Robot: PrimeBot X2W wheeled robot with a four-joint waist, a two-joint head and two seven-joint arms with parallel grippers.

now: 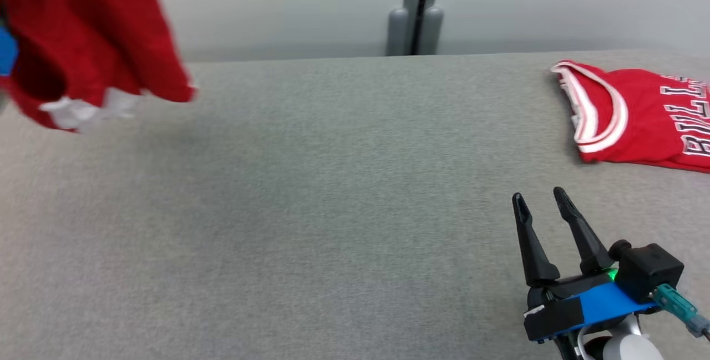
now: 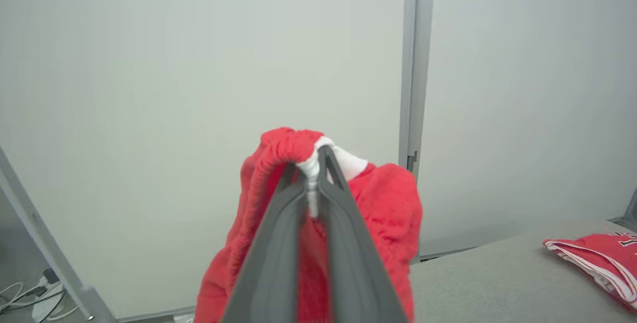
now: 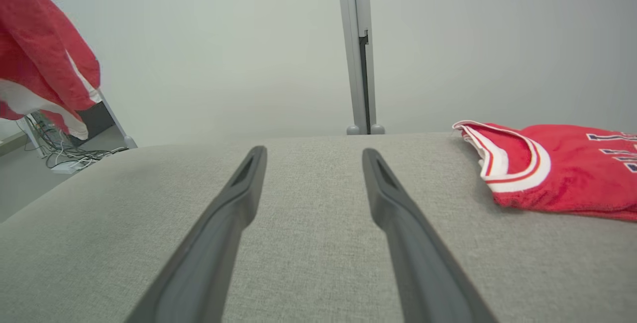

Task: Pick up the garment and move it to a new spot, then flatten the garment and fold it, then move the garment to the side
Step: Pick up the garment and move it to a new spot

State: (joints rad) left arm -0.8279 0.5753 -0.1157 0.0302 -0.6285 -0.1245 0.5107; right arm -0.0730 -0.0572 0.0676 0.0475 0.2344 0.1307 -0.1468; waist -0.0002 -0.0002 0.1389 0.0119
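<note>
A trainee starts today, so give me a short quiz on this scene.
1. True or false: the right tool is open and empty.
2. Which tool grips the lifted garment? A) left tool B) right tool
3. Fill in: the folded jersey lies at the table's far ___ side.
Key: 1 true; 2 A; 3 right.

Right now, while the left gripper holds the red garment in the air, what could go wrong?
1. The left gripper pinches the red garment only at its very tips, on a small bunch of edge; it may slip out.
2. The garment hangs crumpled, and the open right gripper is far from it, so it may land bunched on the table.
3. Spreading it too far right could disturb the folded jersey.
</note>
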